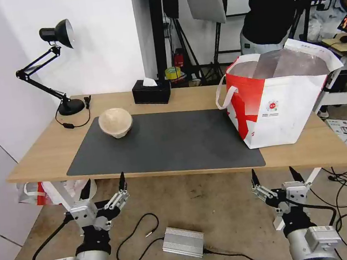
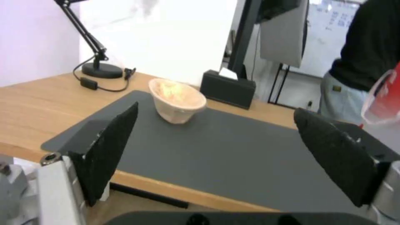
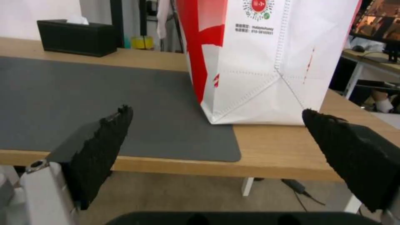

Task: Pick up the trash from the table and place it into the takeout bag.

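A beige pulp bowl [image 1: 115, 122] [image 2: 177, 100], a piece of trash, sits on the far left part of the dark grey mat [image 1: 171, 145] on the table [image 1: 39, 158]. The white-and-red takeout bag [image 1: 280, 109] [image 3: 267, 62] stands open at the table's right end, with its foil lining showing. My left gripper [image 1: 104, 181] [image 2: 216, 109] hangs open in front of and above the table's front edge, facing the bowl from a distance. A little lower, my right gripper [image 1: 272, 173] [image 3: 217, 110] is open and faces the bag's near corner. Neither holds anything.
A black tissue box [image 1: 151, 91] and a black desk lamp [image 1: 60, 67] stand along the table's back edge. Under the left end lies a red-and-white plastic bag [image 1: 43, 193]. A silver box [image 1: 183, 241] and cables lie on the floor between my arms.
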You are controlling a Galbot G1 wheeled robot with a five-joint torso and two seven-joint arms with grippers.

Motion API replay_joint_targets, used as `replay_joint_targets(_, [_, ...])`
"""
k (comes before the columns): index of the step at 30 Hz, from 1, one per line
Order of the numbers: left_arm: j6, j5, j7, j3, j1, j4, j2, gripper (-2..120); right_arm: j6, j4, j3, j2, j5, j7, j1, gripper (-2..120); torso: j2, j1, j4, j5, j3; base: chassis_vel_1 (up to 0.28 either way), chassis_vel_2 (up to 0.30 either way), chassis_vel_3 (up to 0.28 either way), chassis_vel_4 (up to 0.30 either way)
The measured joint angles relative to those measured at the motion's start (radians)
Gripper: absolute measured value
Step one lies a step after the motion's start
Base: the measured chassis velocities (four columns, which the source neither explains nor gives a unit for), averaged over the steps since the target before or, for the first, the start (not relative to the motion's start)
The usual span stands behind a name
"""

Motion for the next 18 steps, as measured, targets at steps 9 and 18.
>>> replay_joint_targets(9, [0.026,-0.157,-0.061,-0.011,-0.018,-0.022,0.011,100,0.0,0.0,0.0,0.0,0.0,0.0,0.0,100,0.0,0.0,0.0,0.0,0.0,0.0,0.0,0.0,0.0])
replay_joint_targets(18, [0.064,-0.306,-0.097,-0.018,-0.034,-0.044,0.025,100,0.0,0.0,0.0,0.0,0.0,0.0,0.0,100,0.0,0.0,0.0,0.0001,0.0,0.0,0.0,0.0,0.0])
